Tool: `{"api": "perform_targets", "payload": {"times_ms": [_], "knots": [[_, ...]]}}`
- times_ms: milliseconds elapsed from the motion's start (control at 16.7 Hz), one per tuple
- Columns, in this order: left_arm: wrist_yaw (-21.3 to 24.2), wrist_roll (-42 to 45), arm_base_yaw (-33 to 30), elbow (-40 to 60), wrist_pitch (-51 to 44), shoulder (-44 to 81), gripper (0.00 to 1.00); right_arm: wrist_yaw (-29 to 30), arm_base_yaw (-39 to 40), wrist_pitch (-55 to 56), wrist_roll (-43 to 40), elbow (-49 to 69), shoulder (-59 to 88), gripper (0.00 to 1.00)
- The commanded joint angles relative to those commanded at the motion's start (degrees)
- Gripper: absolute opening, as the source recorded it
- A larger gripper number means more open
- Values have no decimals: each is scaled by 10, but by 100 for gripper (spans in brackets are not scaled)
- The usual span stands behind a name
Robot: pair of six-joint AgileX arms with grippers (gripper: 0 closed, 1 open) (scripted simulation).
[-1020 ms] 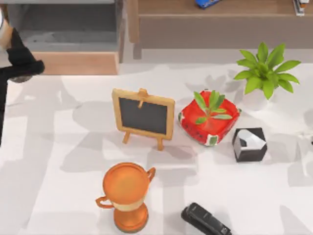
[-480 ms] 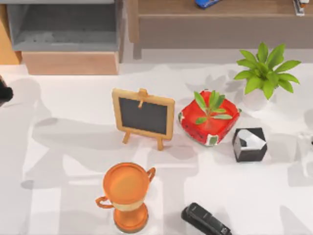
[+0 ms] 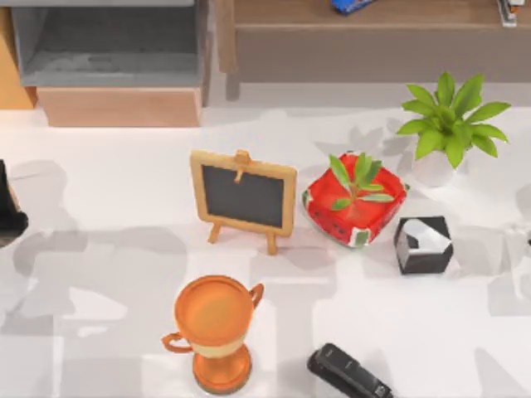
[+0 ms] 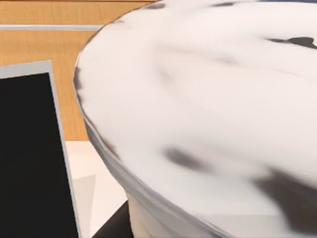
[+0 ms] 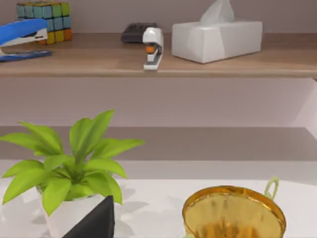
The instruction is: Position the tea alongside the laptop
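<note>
The tea, of which the broad white domed lid with dark smears is seen very close in the left wrist view, is carried at the left gripper, out past the table's left edge. Just beside it stands the dark, grey-framed screen of the laptop, with a wooden panel behind both. Whether cup and screen touch cannot be told, nor whether the cup is set down or held aloft. The grip of the left gripper on the cup cannot be told either (the lid hides everything below it).

In the top view the black left arm is seen at the table's left edge, reaching outward. That fits a placing beside the laptop, and the task is judged to be near its end: what is left would be a level lowering and a clean release, since a tall lidded cup is easily tipped.

The rest is left untouched towards the middle and right of the table:
- the small wooden-framed chalkboard easel;
- the red watermelon-patterned pot with a sprout;
- the black and silver faceted block;
- the leafy green plant in a white pot;
- the orange trophy cup, near the front edge;
- the black stapler, also near the front edge.

The right arm is parked at the table's right edge.
</note>
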Motion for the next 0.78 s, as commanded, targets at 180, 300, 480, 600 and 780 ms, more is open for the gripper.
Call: {"api": "perform_targets", "payload": {"times_ms": [180,300,480,600,780], "knots": [[3,2,1,-2,-2,0,0,0,0,0,0,0,0,100],[3,2,1,-2,-2,0,0,0,0,0,0,0,0,100],[2,3,-1,0,1,3,0,0,0,0,0,0,0,100],[3,3,0,0,12,8,0,0,0,0,0,0,0,100],[4,4,1,0,41,24,0,0,0,0,0,0,0,100]]}}
